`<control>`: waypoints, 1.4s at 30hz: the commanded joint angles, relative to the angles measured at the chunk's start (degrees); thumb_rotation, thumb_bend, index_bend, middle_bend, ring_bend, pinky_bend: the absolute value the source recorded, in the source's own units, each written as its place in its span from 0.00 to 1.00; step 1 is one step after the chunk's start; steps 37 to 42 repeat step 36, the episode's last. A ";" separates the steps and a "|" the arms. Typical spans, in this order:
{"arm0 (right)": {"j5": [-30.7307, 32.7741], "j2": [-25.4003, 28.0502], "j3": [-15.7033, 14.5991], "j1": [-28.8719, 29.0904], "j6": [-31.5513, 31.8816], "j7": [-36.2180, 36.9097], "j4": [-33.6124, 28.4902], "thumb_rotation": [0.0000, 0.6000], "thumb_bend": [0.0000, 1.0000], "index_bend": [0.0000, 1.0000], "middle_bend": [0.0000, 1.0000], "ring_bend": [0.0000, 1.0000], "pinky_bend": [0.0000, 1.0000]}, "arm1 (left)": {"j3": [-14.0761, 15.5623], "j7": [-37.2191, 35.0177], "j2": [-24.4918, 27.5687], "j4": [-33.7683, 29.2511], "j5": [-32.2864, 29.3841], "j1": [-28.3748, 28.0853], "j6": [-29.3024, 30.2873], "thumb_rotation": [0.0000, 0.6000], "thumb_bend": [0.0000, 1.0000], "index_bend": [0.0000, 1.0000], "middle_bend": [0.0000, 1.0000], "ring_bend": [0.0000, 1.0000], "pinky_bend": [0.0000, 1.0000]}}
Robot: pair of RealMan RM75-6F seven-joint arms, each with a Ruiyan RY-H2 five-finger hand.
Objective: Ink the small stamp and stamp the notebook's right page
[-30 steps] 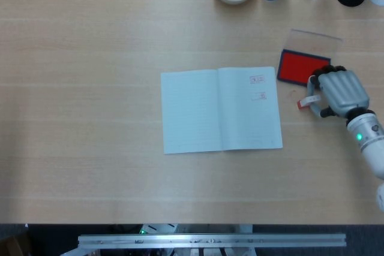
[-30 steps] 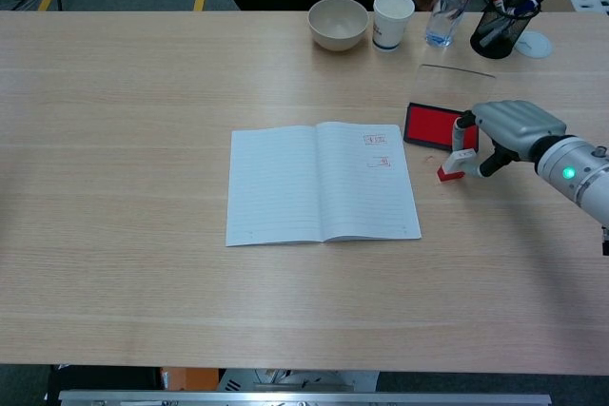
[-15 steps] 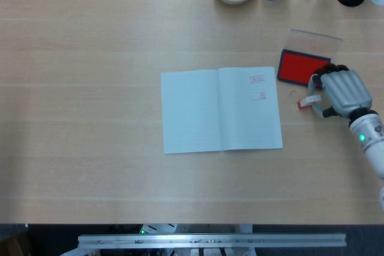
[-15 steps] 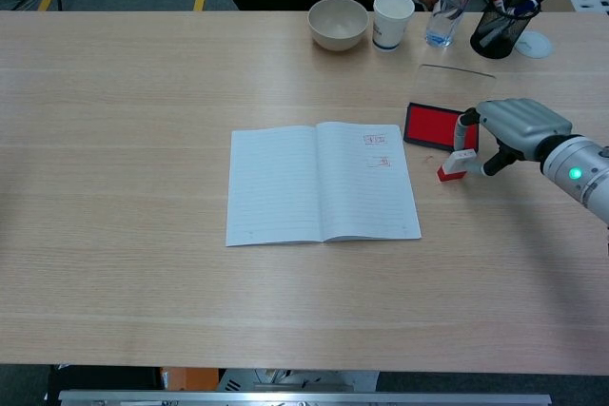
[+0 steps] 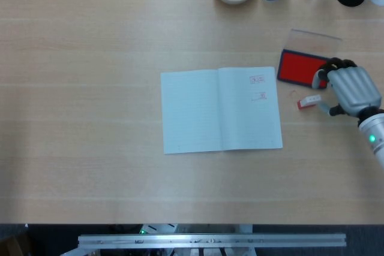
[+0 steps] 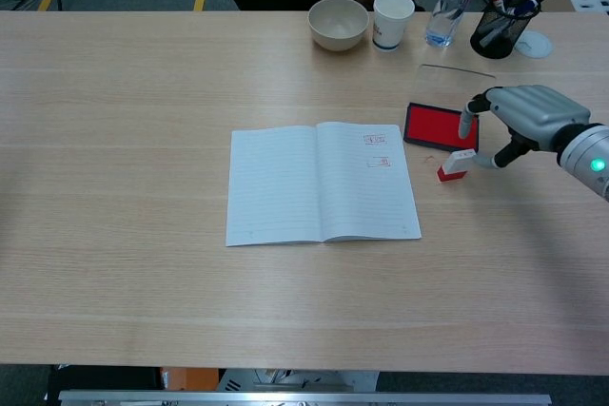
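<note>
Right hand released beside the small stamp, which stands upright on the bench.

The right hand [image 6: 529, 113] hovers at the right of the scene, fingers apart and holding nothing, its fingertips [image 6: 465, 121] over the near right edge of the red ink pad [image 6: 433, 126]. The small stamp [image 6: 455, 164] stands upright just left of the hand, apart from it, between the ink pad and the open notebook [image 6: 319, 183], whose right page [image 6: 371, 192] already bears two red marks at its far end. The stamp looks light, rigid and smooth, likely to skid or roll under a fingertip; I would pinch its white body across the two long flanks, keeping off the red inked end. The left hand is not in view.
</note>
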 commanded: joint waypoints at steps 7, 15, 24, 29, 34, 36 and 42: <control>-2.54 11.42 0.02 -5.46 10.99 -1.75 -12.02 1.00 0.25 0.44 0.30 0.15 0.19 | -0.50 0.21 -0.55 0.44 -0.63 -0.14 0.19 1.00 0.26 0.13 0.13 0.11 0.08; -5.76 15.52 -0.27 -11.35 21.57 -2.46 -16.38 1.00 0.28 0.44 0.33 0.15 0.19 | -0.53 0.94 -1.18 0.24 0.03 -0.13 0.94 1.00 0.26 0.13 0.13 0.11 0.08; -9.55 17.50 -0.25 -15.78 27.43 -0.97 -18.11 1.00 0.28 0.44 0.33 0.15 0.19 | -0.44 1.22 -1.39 -0.32 0.62 0.33 2.09 1.00 0.26 0.13 0.13 0.11 0.08; -10.72 17.83 0.31 -16.66 28.36 -0.78 -18.79 1.00 0.28 0.44 0.33 0.15 0.19 | -0.49 1.29 -1.56 -0.34 0.85 0.35 2.36 1.00 0.26 0.13 0.13 0.11 0.08; -11.48 17.78 0.72 -17.17 28.45 -0.88 -19.02 1.00 0.28 0.44 0.33 0.15 0.19 | -0.54 1.36 -1.59 -0.27 0.80 0.32 2.33 1.00 0.26 0.13 0.13 0.11 0.08; -11.81 17.77 0.86 -17.35 28.44 -1.00 -19.15 1.00 0.28 0.44 0.33 0.15 0.19 | -0.57 1.42 -1.64 -0.18 0.70 0.29 2.25 1.00 0.26 0.13 0.13 0.11 0.08; -11.81 17.77 0.86 -17.35 28.44 -1.00 -19.15 1.00 0.28 0.44 0.33 0.15 0.19 | -0.57 1.42 -1.64 -0.18 0.70 0.29 2.25 1.00 0.26 0.13 0.13 0.11 0.08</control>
